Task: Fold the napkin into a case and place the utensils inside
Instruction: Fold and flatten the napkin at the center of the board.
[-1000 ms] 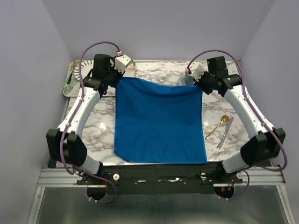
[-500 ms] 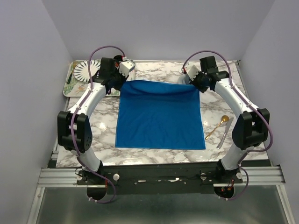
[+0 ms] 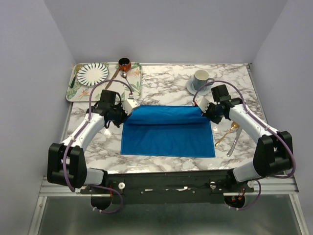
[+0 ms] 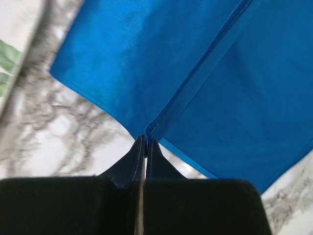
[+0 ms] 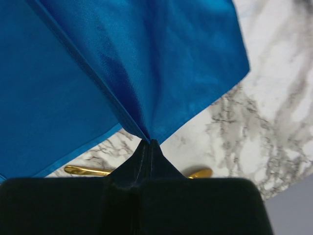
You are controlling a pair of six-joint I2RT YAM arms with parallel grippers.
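From above, our left gripper (image 3: 129, 106) and right gripper (image 3: 204, 105) have drawn the napkin's (image 3: 166, 134) far edge toward us. It was near the table's (image 3: 161, 76) back a moment ago and now hangs over the cloth's middle, so the first fold is half laid. The utensils (image 3: 231, 137) lie just beside the napkin's right edge, close under our right arm.

Left wrist: the jaws are pinched tight on the corner hem.

Right wrist: they are clamped likewise on the other corner, with the gold spoon (image 5: 83, 170) just beyond.
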